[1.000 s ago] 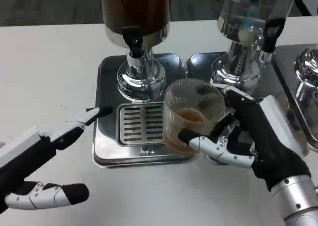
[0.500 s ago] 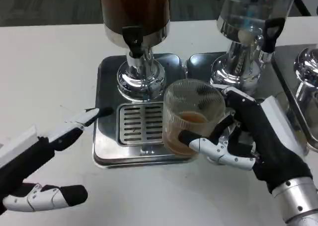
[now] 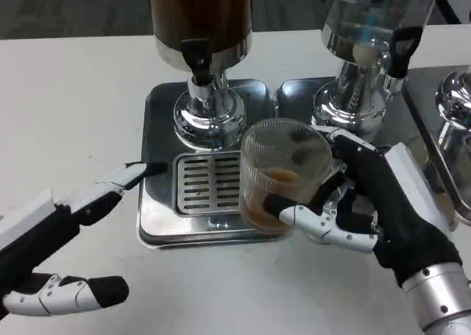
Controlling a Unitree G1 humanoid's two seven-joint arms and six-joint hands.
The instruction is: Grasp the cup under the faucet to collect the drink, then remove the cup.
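A clear ribbed cup (image 3: 283, 173) with brown drink in its bottom is held in the air over the right edge of the steel drip tray (image 3: 158, 217), to the right of the slotted grate. My right hand (image 3: 368, 202) grips it from the right, fingers wrapped around its lower wall. The brown-drink dispenser's black faucet (image 3: 199, 59) hangs above and left of the cup, over its chrome base (image 3: 210, 118). My left hand (image 3: 62, 239) lies open at the lower left, one finger stretched to the tray's left rim, holding nothing.
A second dispenser with a clear tank (image 3: 364, 48) stands on its own tray at the right, just behind my right hand. Another chrome base (image 3: 455, 103) sits at the far right edge. White table (image 3: 66, 107) spreads to the left and front.
My left hand has barely moved. The cup and my right hand have barely moved.
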